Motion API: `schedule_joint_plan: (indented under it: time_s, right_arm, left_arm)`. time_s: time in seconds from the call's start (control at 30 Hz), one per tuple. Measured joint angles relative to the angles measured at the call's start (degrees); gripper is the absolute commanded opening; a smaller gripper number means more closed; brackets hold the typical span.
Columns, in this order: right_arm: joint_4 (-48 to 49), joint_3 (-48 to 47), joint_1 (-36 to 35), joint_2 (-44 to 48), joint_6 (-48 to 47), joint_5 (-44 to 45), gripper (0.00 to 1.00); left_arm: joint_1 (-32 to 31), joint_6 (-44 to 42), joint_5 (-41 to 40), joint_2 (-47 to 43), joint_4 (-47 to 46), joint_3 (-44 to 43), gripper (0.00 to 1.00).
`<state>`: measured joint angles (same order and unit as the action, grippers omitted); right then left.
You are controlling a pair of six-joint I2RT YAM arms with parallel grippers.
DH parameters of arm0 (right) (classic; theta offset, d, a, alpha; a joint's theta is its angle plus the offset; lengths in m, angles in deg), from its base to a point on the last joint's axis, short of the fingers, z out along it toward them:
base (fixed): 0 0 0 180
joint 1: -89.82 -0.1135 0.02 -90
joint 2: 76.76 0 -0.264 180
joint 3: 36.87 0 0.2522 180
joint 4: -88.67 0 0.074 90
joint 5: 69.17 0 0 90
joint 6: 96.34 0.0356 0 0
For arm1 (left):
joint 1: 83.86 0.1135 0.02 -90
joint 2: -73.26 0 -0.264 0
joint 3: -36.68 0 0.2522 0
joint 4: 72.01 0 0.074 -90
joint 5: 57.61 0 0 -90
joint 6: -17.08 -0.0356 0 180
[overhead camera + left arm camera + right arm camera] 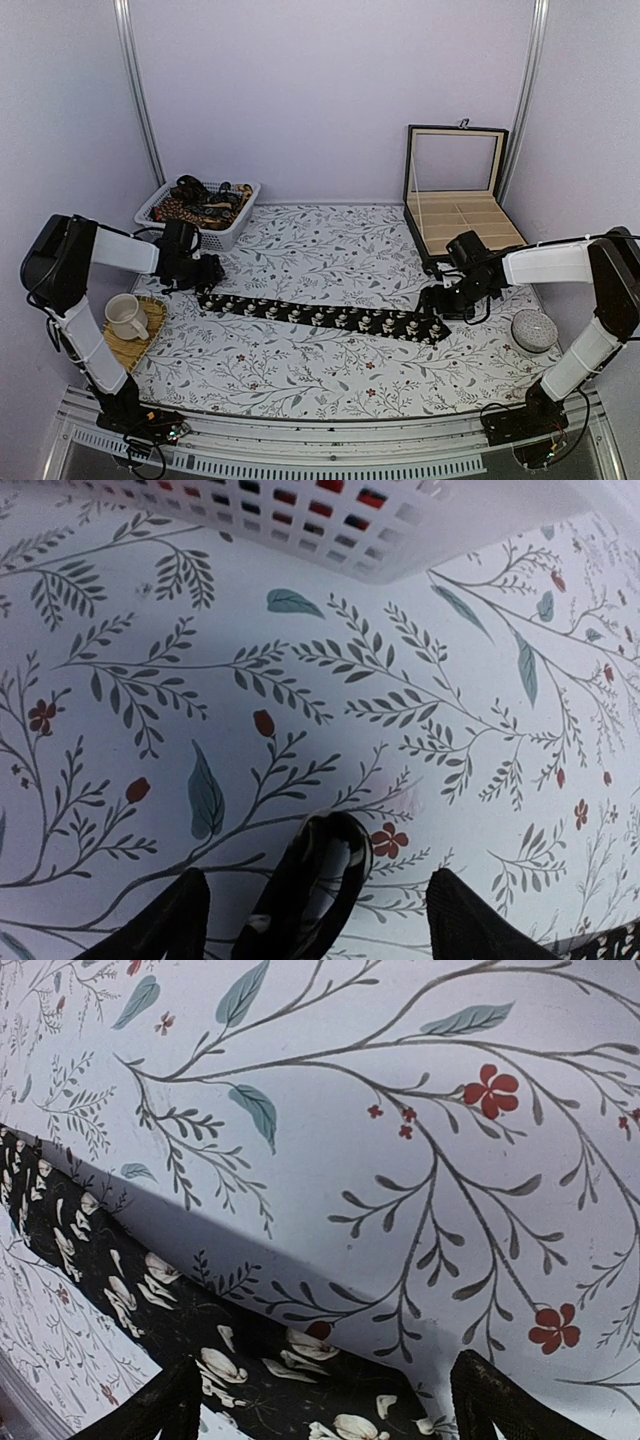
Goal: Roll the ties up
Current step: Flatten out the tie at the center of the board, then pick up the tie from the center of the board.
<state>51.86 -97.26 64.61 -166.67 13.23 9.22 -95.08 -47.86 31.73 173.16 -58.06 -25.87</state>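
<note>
From above, a long black fabric necktie with pale flower prints (320, 317) lies flat and stretched across the floral-printed surface (330, 250). Its narrow end is at the left tool (205, 275) and its broad end at the right tool (437, 300). Behind the left tool a white plastic lattice basket (245, 195) holds brown-orange and black patterned ties (195, 207). An open black compartment box (455, 195) stands at the far right. A cream mug (125, 315) sits on a woven straw mat (150, 330), and a grey speckled round object (533, 330) rests near the right arm.

At the left wrist, the dark fingers (170, 925) are spread wide. The necktie's narrow end is curled up between them, touching neither.

At the right wrist, the fingers (520, 1400) also stand wide apart, straddling the broad end, which lies flat on the surface.
</note>
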Motion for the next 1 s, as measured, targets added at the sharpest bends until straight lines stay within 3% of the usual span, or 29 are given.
schedule_joint_plan:
  time_s: [0.3, 0.43, 0.53, 0.67, 0.7, 0.8, 0.9, 1.0]
  right_arm:
    - [0.9, 1.0, 0.0, 0.0, -0.7, -5.2, 0.68]
    - [1.1, 1.1, 0.0, -0.1, -1.1, -5.9, 0.48]
    - [1.2, 1.1, 0.0, -0.1, -1.4, -6.2, 0.26]
    - [1.5, 1.1, 0.0, -0.1, -1.5, -6.3, 0.01]
    - [1.5, 1.1, 0.0, -0.1, -1.4, -6.3, 0.0]
    - [1.6, 1.1, 0.0, -0.1, -1.5, -5.8, 0.02]
    - [1.6, 1.0, 0.0, 0.0, -1.4, -4.8, 0.46]
    - [1.5, 0.0, 0.0, 0.0, -1.4, -3.9, 0.68]
  left_arm:
    - [0.0, -0.5, 1.7, 1.7, -0.2, -0.1, 0.48]
    - [0.0, -0.4, 1.7, 1.9, -0.3, -0.2, 0.22]
    - [0.2, -0.1, 1.7, 1.9, -0.2, -0.3, 0.0]
    - [0.3, -0.3, 1.9, 2.0, 0.3, -1.5, 0.0]
    - [0.3, -0.2, 2.2, 2.0, 0.6, -2.2, 0.0]
    - [0.0, -0.1, 3.0, 1.2, 1.4, -4.5, 0.0]
    - [-0.8, -0.2, 3.0, -0.3, 3.5, -8.9, 0.0]
    - [-3.4, -1.4, 2.9, -0.9, 5.4, -17.5, 0.0]
